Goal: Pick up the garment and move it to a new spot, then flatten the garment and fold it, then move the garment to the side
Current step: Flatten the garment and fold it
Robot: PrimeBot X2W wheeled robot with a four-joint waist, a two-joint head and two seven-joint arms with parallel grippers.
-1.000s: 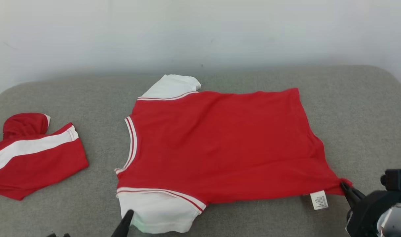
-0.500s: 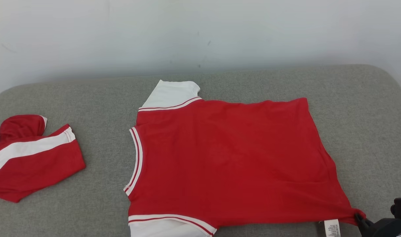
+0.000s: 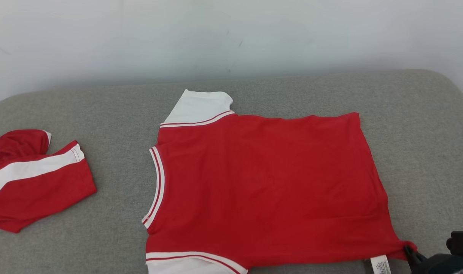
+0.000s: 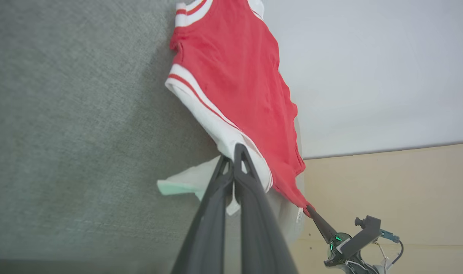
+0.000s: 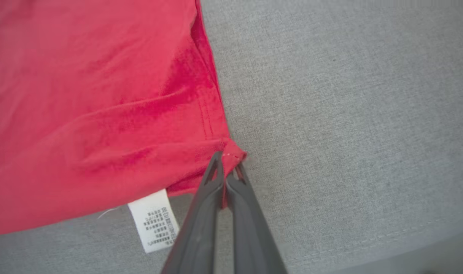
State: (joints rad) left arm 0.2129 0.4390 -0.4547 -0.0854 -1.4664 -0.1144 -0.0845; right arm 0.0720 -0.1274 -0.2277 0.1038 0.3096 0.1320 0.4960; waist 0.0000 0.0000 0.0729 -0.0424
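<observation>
A pale wall [image 3: 231,34] stands behind a broad grey fabric-covered surface [image 3: 425,133] with rounded far corners. The garment [image 3: 261,182], a red shirt with white sleeves and red-and-white striped trim, lies spread flat, back side up, across the middle of that surface. Its neck opening faces the robot's left and its hem the robot's right. The far sleeve [image 3: 199,106] points toward the wall, and the near one runs off the bottom of the head view. The red body is mostly smooth, with shallow creases fanning toward the near hem corner.

Well apart from it, at the left edge of the surface, lies a second red-and-white garment [image 3: 33,182], loosely folded (a white band crosses it).

The left pincer [image 4: 233,160] is clamped tight on the near white sleeve [image 4: 216,129], fingers pressed together with the cloth between them. The sleeve end looks raised a little off the grey fabric, though the wide-angle wrist view makes that hard to judge.

The right pincer [image 5: 225,167] is likewise closed, pinching the near hem corner, which is drawn out into a small red point between its tips. Just beside that corner a white care label [image 5: 155,220] with printed lines pokes out from under the hem and rests on the grey fabric.
</observation>
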